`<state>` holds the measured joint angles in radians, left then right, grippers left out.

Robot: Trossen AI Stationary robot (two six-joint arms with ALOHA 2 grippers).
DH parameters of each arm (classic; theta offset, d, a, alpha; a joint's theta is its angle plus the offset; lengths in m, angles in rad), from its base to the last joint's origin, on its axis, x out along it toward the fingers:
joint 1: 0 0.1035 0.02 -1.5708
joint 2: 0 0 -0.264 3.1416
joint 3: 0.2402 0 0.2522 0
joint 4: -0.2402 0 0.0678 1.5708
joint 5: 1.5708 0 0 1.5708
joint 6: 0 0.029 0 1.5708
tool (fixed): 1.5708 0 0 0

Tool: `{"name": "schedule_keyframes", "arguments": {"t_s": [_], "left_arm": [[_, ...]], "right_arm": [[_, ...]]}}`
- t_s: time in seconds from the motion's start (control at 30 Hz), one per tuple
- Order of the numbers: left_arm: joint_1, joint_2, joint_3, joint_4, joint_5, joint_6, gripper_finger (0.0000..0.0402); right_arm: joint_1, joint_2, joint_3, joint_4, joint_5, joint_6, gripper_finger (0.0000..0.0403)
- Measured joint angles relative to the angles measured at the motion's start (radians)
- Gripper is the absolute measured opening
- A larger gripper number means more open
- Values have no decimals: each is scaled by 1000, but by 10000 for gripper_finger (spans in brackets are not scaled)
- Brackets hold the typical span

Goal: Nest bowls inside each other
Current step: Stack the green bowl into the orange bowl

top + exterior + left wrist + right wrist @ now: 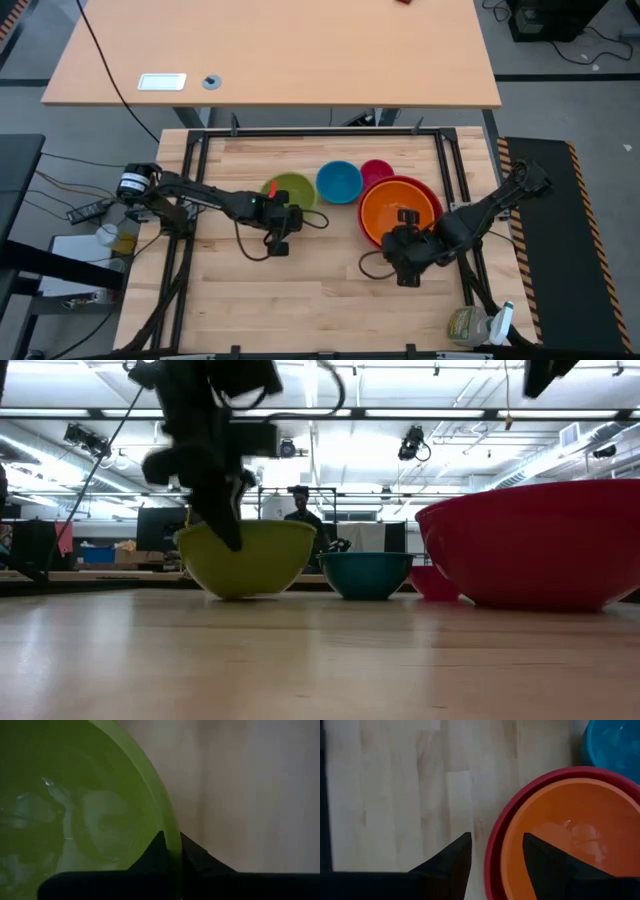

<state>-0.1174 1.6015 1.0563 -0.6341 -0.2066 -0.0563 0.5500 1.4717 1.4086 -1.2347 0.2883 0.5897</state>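
The lime green bowl stands on its base on the wooden table, with my left gripper shut on its near rim. Right of it stand the blue bowl and the small pink bowl. The orange bowl sits nested inside the red bowl. My right gripper hangs open above the red bowl's near-left rim, touching nothing. My left gripper holds the green bowl by its rim on the bowl's near side, one finger inside the bowl and one outside. The fingers slant down from above and from the table's left. The bowl stays upright with its base on the table.
A dark metal frame runs around the wooden work surface. A spray bottle lies at the near right corner. Bare wood lies along the near side. A person stands in the room beyond the table.
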Motion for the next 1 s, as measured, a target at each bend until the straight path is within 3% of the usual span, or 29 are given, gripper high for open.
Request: {"name": "schedule_keyframes", "arguments": {"t_s": [0.27, 0.47, 0.77, 0.87, 1.0], "left_arm": [[-58, -9, 217, 111, -14, 167, 12], [-65, 18, 281, 405, -59, 333, 11], [-8, 196, 285, 862, 163, 359, 11], [12, 287, 357, 862, 168, 355, 11], [28, 409, 509, 772, 168, 372, 11]], "right_arm": [[125, -68, 0, 1, 157, 161, 161], [221, -68, -5, -1, 287, 285, 159], [383, -85, -61, -2, 599, 384, 159], [421, -98, -61, 2, 699, 379, 159], [441, -115, -61, 1, 723, 377, 159]]}}
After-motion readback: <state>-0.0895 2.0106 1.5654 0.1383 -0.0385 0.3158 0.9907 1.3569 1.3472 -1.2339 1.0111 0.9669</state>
